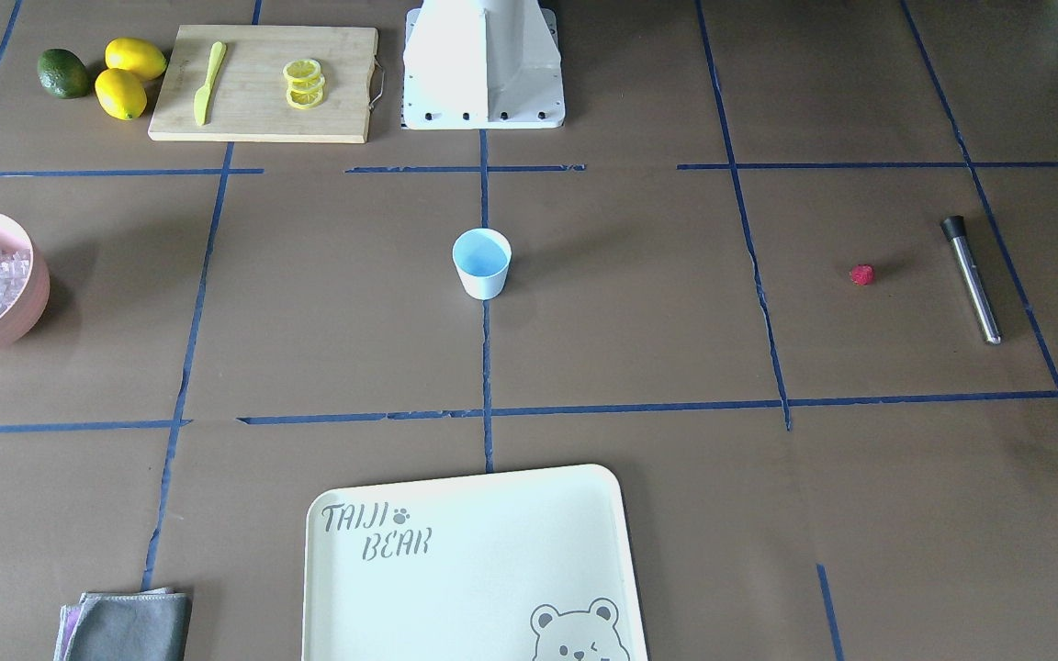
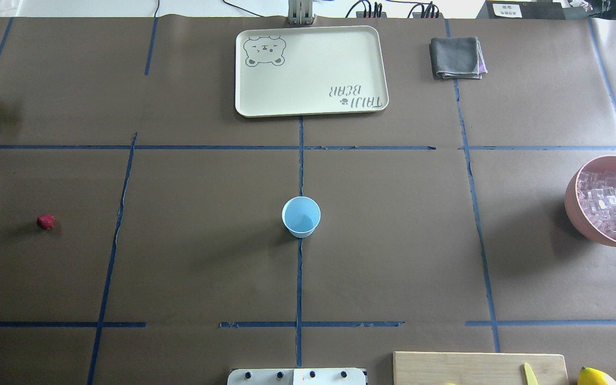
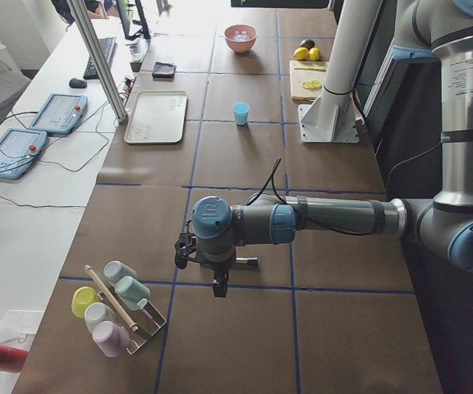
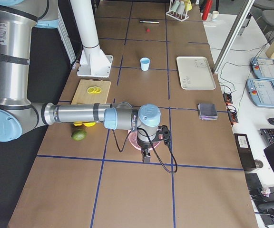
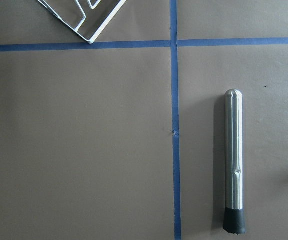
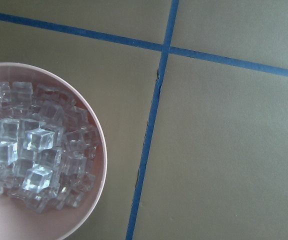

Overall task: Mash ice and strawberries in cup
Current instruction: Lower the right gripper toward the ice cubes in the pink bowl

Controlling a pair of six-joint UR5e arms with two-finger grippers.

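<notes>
Loading the cup (image 1: 481,263) is judged to be the step in hand, since its light-blue inside is seen bare. The cup stands upright at the middle of the bench (image 1: 630,321), on a blue tape line, well apart from everything else. The ice (image 6: 29,155) is heaped in the pink bowl (image 1: 31,308) at the robot's right end. The 1 strawberry (image 1: 861,274) lies on the bench at the left end, near the steel muddler (image 5: 233,160) (black cap toward the robot).

The right pincer (image 4: 146,156) hangs above the bowl and the left pincer (image 3: 218,283) above the muddler's end of the bench. Both are shown only in the side views, so it cannot be told whether their fingers are apart or together.

To do the step well, a cube on top of the heap should probably be chosen, taken squarely across 2 flat faces, as glassy cubes are likely to slip. The strawberry should be pinched lightly and from straight above, being small and probably soft. Each piece is best released just over the rim, because so light a cup could be tipped by a knock. For the mashing, the cup would best be steadied by 1 pincer while the muddler is driven by the other.
</notes>
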